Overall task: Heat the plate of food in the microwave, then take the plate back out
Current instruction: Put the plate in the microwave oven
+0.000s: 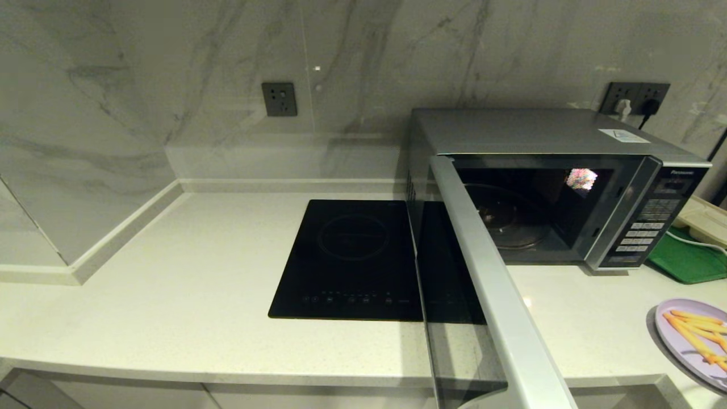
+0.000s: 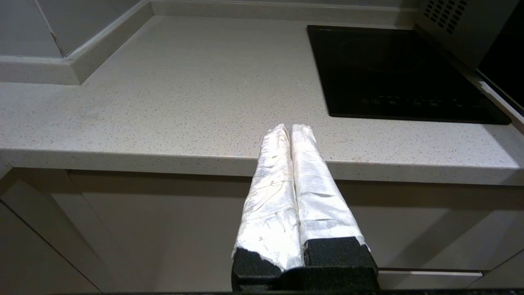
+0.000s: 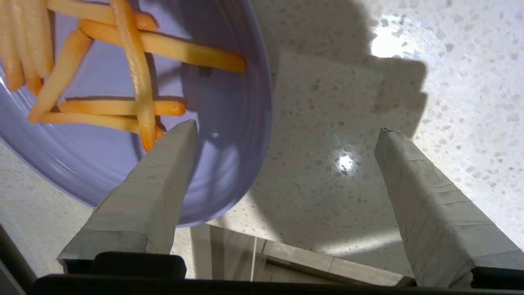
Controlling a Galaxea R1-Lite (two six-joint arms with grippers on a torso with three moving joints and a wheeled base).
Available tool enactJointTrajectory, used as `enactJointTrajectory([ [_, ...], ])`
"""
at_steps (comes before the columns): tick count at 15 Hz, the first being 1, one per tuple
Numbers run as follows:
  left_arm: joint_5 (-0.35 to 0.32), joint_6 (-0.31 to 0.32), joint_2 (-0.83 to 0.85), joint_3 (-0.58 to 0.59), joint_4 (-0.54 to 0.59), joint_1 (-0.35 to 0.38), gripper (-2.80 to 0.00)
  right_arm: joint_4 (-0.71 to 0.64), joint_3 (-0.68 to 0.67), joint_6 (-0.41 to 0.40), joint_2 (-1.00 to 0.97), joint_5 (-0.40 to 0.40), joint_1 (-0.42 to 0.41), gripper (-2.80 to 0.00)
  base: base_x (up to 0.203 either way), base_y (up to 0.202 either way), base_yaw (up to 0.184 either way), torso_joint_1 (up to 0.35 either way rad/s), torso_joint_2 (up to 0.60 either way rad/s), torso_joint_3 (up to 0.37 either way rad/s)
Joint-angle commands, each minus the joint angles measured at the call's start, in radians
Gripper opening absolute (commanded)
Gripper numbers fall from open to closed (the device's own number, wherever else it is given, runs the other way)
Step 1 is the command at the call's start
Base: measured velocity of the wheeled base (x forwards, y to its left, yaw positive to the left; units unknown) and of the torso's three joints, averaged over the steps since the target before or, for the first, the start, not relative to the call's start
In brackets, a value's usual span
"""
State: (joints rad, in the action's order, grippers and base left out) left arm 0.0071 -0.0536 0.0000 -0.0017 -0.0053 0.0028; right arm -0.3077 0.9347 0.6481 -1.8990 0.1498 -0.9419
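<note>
Item 1: right hand, closest to lens in right wrist view. Fingers spread wide apart, nothing between them yet; one finger over the plate's rim, the other over bare surface beside it. Not seen in head view.

Item 2: plate of food, pale lilac w/ orange-yellow sticks. Sits at front right corner of the surface, close to the front edge by the look of the wrist view. Not lifted.

Item 3: microwave, back right of surface. Door swung fully open toward front edge; inside empty, glass turntable bare.

Item 4: left hand, parked low in front of the surface's front edge, fingers pressed together, holding nothing.

Item 5: black hob, mid-surface, left of microwave. Green tray, right edge, behind plate.

Status: door-opening looks done. Remaining, as judged: grip plate, load it, shut door, run heat, reopen, take plate out. Early stage, approx. first quarter.
</note>
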Motion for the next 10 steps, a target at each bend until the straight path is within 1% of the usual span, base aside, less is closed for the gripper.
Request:
enactJointTrajectory([
  [1,0.001,0.000,0.000,0.000,-0.001,0.000,-2.80,0.023,-0.002,0.004,-0.020,0.004,0.000,0.00,0.000,0.000,0.000,0.000,0.00,0.000],
  [10,0.001,-0.001,0.000,0.000,-0.001,0.000,-2.80,0.032,-0.007,0.004,-0.055,-0.006,0.014,0.00,0.000,0.000,0.000,0.000,0.00,0.000],
])
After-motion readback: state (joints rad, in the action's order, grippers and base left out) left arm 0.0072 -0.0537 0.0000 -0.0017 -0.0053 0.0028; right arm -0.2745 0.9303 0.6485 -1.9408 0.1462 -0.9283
